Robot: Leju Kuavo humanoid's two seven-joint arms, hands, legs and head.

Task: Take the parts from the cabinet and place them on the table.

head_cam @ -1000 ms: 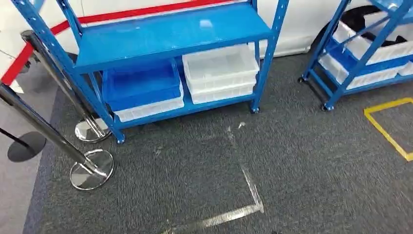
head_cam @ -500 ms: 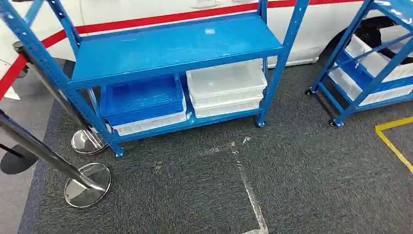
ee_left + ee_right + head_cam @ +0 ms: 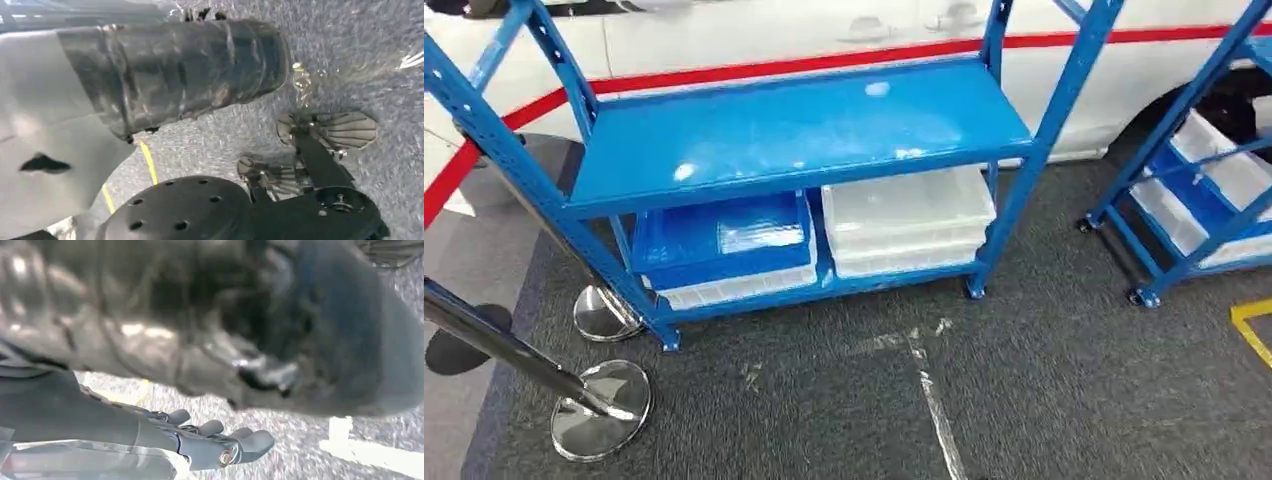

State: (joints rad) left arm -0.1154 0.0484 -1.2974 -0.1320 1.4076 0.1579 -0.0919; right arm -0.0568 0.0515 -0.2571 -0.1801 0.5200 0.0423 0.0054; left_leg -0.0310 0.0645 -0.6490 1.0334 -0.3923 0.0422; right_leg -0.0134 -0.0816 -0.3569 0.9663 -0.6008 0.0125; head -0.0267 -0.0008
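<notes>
Shelving of blue perforated steel, the cabinet (image 3: 794, 135), stands straight ahead on dark grey carpet (image 3: 1064, 400), its flat glossy middle shelf bare and catching ceiling light. On its bottom shelf sit two stacks of shallow rectangular plastic bins side by side: a blue bin (image 3: 721, 240) nested on a white one at the left, and translucent white bins (image 3: 908, 215) stacked at the right. What lies inside any of them cannot be made out from this angle; no parts are visible. A second blue rack (image 3: 1194, 180) at the right edge carries more white trays. Behind both runs a white car body with a red stripe (image 3: 774, 68). Two chrome stanchion bases (image 3: 600, 410) rest on the carpet at the left, and pale worn tape lines (image 3: 939, 410) cross the floor.

The right hand (image 3: 220, 445) hangs above the carpet, its dark fingers lying close together, slightly curled, holding nothing. The left hand's ribbed grey cover (image 3: 175, 75) is visible, but I cannot tell how its fingers lie.
</notes>
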